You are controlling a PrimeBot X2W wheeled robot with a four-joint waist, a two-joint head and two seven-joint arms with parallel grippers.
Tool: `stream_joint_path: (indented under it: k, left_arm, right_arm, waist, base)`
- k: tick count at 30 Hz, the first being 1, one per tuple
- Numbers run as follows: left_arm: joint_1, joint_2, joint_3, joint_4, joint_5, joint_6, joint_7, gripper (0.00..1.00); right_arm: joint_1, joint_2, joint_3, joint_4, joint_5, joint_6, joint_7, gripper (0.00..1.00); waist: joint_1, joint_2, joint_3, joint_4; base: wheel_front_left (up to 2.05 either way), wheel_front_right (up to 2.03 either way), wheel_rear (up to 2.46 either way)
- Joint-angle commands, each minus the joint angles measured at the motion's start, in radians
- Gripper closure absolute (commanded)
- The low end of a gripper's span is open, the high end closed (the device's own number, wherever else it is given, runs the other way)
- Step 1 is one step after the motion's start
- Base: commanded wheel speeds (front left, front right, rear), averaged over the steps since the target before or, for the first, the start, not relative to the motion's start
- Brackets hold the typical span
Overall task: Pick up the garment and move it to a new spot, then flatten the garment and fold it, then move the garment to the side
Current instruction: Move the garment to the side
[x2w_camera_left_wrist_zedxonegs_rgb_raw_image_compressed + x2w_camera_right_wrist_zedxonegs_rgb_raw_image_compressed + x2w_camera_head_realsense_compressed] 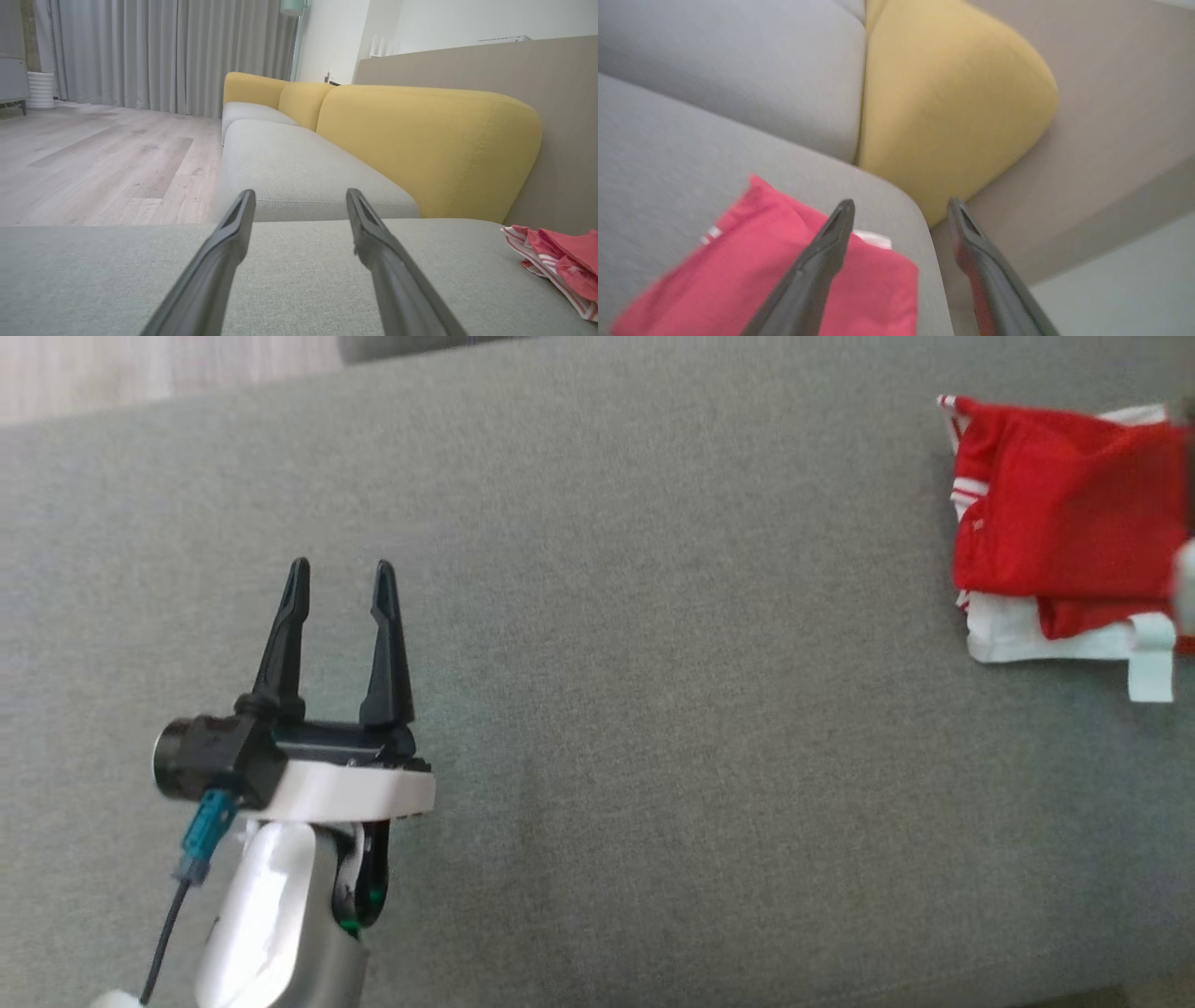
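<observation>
Red-and-white garment (1064, 523) is lying at the far right end of the grey cushion (653, 728), looking folded into a compact rectangle w/ white layers showing under the red. Left gripper (341, 567) is hanging over the cushion's left part, well apart from the cloth, fingers spread, gripping nothing. Right gripper (901, 204) is sitting above the cushion's right corner, fingers also spread, nothing pinched btwn them. One finger is overlapping the red cloth in its wrist view, but the view is blurring, so can't tell if it's touching.

Judging progress: pick-up, flatten and fold are looking done. Garment is already sitting at the cushion's side, so the last step is looking done or nearly, prob. only arm retreat remaining.

Hidden/unclear: garment's right edge is getting cut off by the head view's border. Pale smear (1186, 588) at the cushion's right edge is prob. the right arm, not sure. White strip (1150, 663) is poking out of the fold toward the cushion's near edge; strap or label, can't say. Fold neatness underneath isn't showing.
</observation>
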Motion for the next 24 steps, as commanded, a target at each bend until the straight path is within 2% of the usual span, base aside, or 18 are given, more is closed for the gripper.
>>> stream_joint_path:
  k: [1,8,12,14,18,24]
  left_arm:
    - [-0.003,0.008,0.036,-0.033,-0.007,0.007,-0.005,0.0]
    - [0.049,0.008,0.063,-0.047,-0.024,0.024,-0.005,0.0]
    - [0.092,0.008,0.072,-0.043,-0.035,0.031,-0.005,0.0]
    - [0.116,0.008,0.074,-0.032,-0.038,0.031,-0.005,0.0]
    - [0.157,0.008,0.066,-0.002,-0.038,0.029,-0.005,0.0]
    - [0.206,0.008,0.072,0.033,-0.083,0.052,-0.005,0.0]
  right_arm:
    - [0.007,-0.007,0.01,-0.05,0.01,0.007,-0.009,0.0]
    - [0.045,0.186,0.038,-0.163,0.086,0.007,-0.109,0.0]
    - [0.101,0.323,0.01,-0.173,0.142,0.007,-0.182,0.0]
    - [0.135,0.367,0.008,-0.155,0.173,0.007,-0.207,0.0]
    - [0.216,0.404,0.01,-0.105,0.212,0.007,-0.281,0.0]
    - [0.348,0.409,0.037,-0.023,0.324,0.007,-0.394,0.0]
  waist:
    - [0.0001,0.0,-0.029,0.008]
    - [0.0001,0.0,-0.122,0.043]
    - [0.0001,0.0,-0.165,0.062]
    - [0.0001,0.0,-0.182,0.068]
    - [0.0001,0.0,-0.212,0.087]
    - [0.0001,0.0,-0.246,0.097]
  base:
    - [0.0,0.0,0.0]
    - [0.0,0.0,0.0]
    - [0.0,0.0,0.0]
    - [0.0,0.0,0.0]
    - [0.0,0.0,0.0]
    - [0.0,0.0,0.0]
